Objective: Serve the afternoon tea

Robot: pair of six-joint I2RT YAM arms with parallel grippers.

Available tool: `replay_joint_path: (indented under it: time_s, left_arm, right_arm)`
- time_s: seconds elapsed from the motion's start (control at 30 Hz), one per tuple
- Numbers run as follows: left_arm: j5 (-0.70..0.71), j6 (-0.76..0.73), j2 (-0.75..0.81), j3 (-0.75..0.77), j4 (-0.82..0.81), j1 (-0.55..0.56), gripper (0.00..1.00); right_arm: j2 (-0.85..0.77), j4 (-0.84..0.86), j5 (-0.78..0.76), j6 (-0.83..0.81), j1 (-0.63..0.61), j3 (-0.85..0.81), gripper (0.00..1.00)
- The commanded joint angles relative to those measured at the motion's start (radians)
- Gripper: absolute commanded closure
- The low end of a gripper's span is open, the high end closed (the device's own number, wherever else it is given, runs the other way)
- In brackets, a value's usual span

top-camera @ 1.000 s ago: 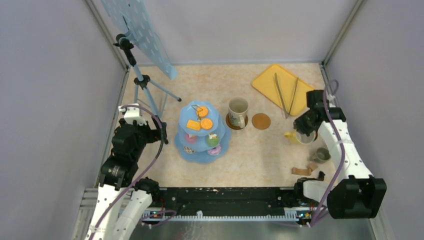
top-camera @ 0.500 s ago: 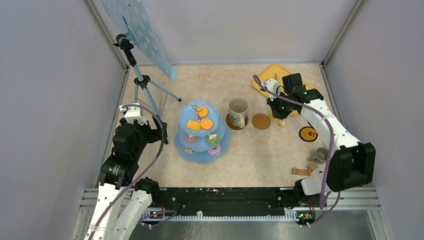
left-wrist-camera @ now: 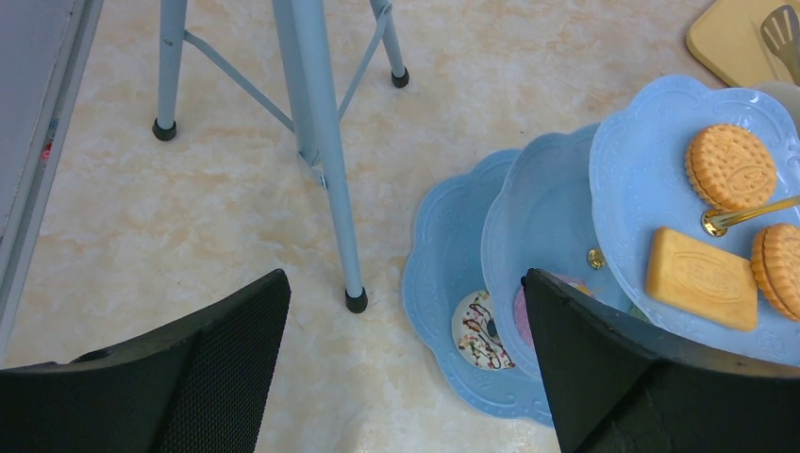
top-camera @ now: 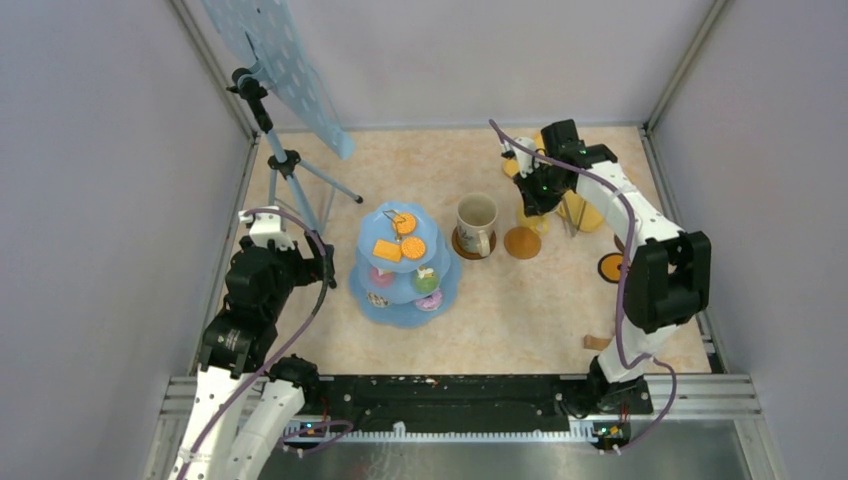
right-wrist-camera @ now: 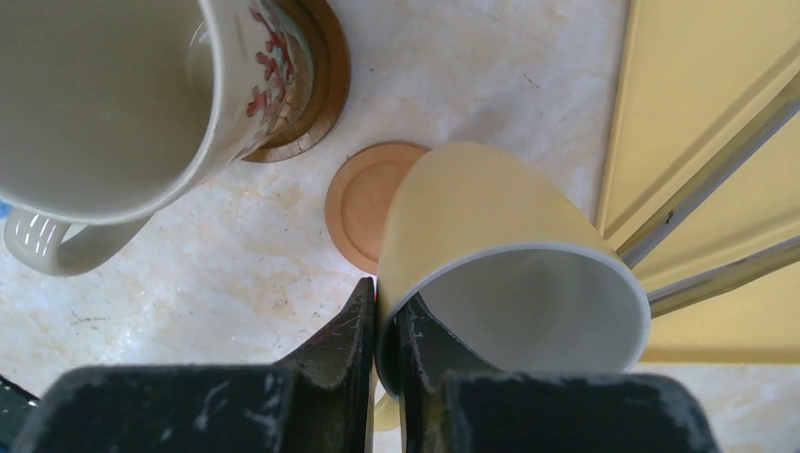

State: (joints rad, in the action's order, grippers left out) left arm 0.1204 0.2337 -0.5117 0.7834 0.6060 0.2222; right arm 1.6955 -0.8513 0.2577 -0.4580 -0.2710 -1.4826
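Bare coaster (right-wrist-camera: 358,203) lies in the gap between beige mug (right-wrist-camera: 113,94) and yellow tray (right-wrist-camera: 717,94), yellow mug (right-wrist-camera: 491,208) overhanging it. Tripod leg (left-wrist-camera: 330,189) stands just beside tiered stand (left-wrist-camera: 429,283).

Plain grey walls (top-camera: 90,200) enclosed a beige marbled table (top-camera: 520,320); at its far left corner stood a blue tripod (top-camera: 283,160) holding a spotted board (top-camera: 285,70).

Orange biscuits (left-wrist-camera: 729,167) lie on the top plate (left-wrist-camera: 632,189) of the blue stand (left-wrist-camera: 436,283), near a tripod (left-wrist-camera: 316,142).

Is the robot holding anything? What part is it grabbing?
Yes. The right gripper pinches the yellow mug by its rim, one finger inside and one outside. The left gripper is open and holds nothing.
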Motion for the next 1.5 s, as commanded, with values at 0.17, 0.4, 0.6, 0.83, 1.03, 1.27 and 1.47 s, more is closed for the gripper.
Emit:
replay_joint_path:
  time_s: [0.17,0.4,0.6,0.83,1.03,1.27,1.47]
  left_arm:
    - [-0.005,0.000,-0.006,0.008,-0.038,-0.006,0.01]
    - [-0.004,0.000,-0.003,0.008,-0.037,-0.006,0.01]
    - [-0.004,0.000,-0.001,0.010,-0.037,-0.006,0.01]
    - [-0.003,0.000,-0.001,0.009,-0.037,-0.006,0.01]
    - [-0.007,0.000,-0.004,0.008,-0.038,-0.006,0.01]
    - [-0.006,0.000,-0.005,0.010,-0.037,-0.006,0.01]
    - [-0.007,-0.001,-0.005,0.010,-0.038,-0.006,0.01]
  right_arm:
    - [0.065,-0.060,-0.101,0.190,-0.032,-0.115,1.00]
    - [0.097,-0.049,-0.161,0.189,-0.079,-0.104,1.00]
    - [0.106,-0.035,-0.156,0.181,-0.104,-0.078,1.00]
    - [0.123,-0.059,-0.188,0.180,-0.119,-0.077,1.00]
    - [0.093,-0.038,-0.186,0.192,-0.127,-0.024,1.00]
    - [0.089,-0.017,-0.182,0.202,-0.134,0.010,0.98]
    - [0.048,-0.018,-0.211,0.212,-0.143,-0.006,0.99]
